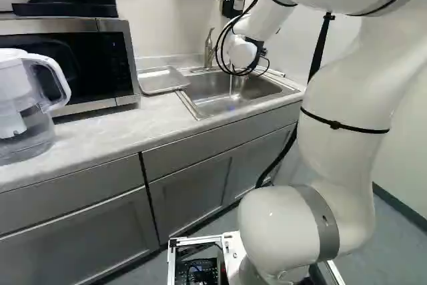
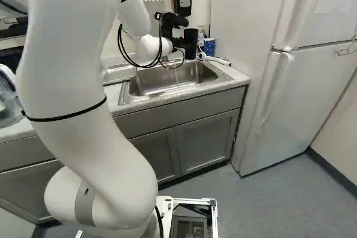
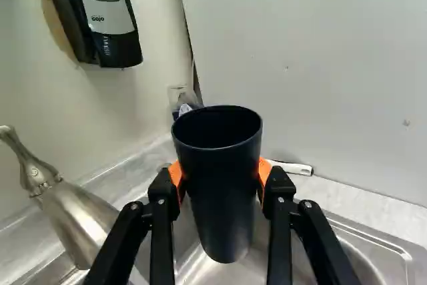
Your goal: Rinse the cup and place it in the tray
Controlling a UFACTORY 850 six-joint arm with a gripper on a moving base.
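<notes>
At the sink's far side in the right base view, my gripper (image 2: 179, 43) holds the black cup (image 2: 191, 42) roughly upright above the basin. Seen from the wrist, the gripper (image 3: 220, 179) is shut on the cup (image 3: 221, 198), an orange pad on either side and the open mouth up. The sink (image 1: 217, 101) lies below, and a thin stream of water (image 2: 177, 76) runs into it. The metal faucet (image 3: 73, 215) is beside the gripper. A shallow tray (image 1: 160, 80) rests on the counter beside the sink in the left base view.
A soap dispenser (image 3: 110, 15) hangs on the wall beyond the faucet. The blue cup (image 2: 209, 45) and a white-handled brush (image 2: 215, 59) are at the sink's back corner. A microwave (image 1: 73, 65) and clear pitcher (image 1: 27, 108) stand left of the tray; a fridge (image 2: 307, 82) stands right.
</notes>
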